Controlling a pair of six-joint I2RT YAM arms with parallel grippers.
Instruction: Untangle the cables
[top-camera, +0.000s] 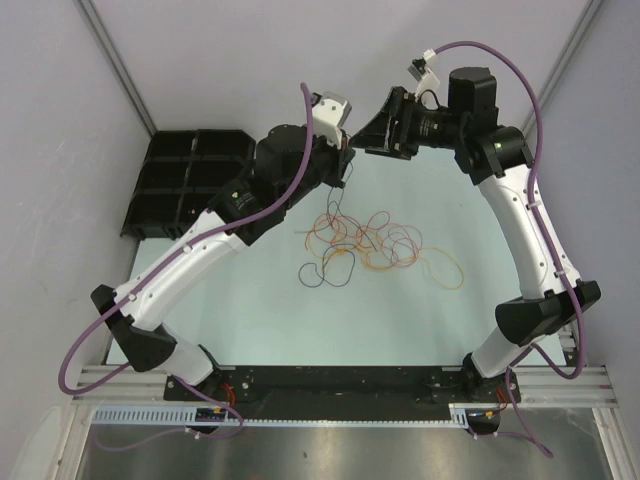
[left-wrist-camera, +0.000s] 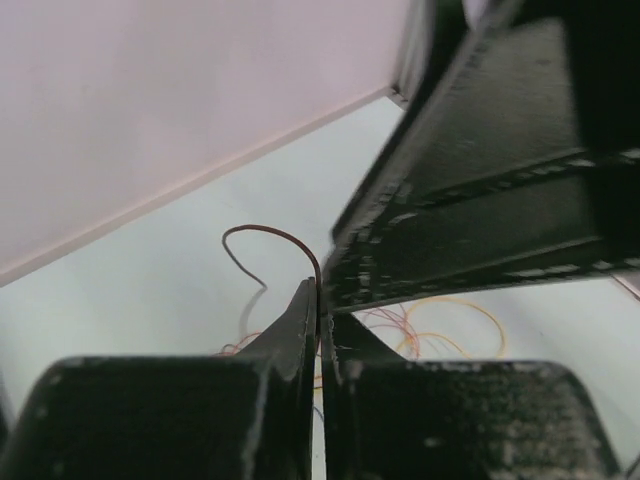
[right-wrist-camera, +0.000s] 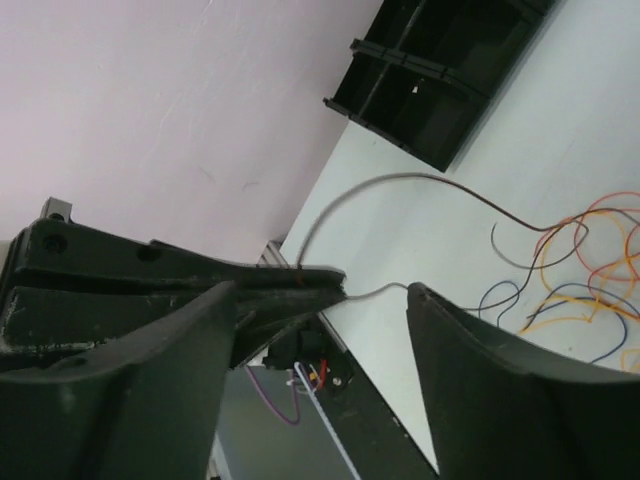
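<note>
Lying mid-table btw the arms, the cables (top-camera: 385, 245) form a loose heap, w/ one dark strand (right-wrist-camera: 420, 180) running up and away from it. Left gripper (top-camera: 345, 180) is pinched shut on that strand; right gripper (top-camera: 365, 140) hangs just beside, jaws apart, apparently holding nothing.

Pale mint desk (top-camera: 250, 320), plain matte top. A loose tangle of thin cables (top-camera: 375, 245) lies mid-desk. Orange loops spread to the right, red and yellow are mixed in the centre, and a dark loop sits at the tangle's near-left edge. One thin strand rises off the pile toward the far side. A black compartment tray (top-camera: 185, 180) sits at the far-left corner, well apart from the tangle.
</note>
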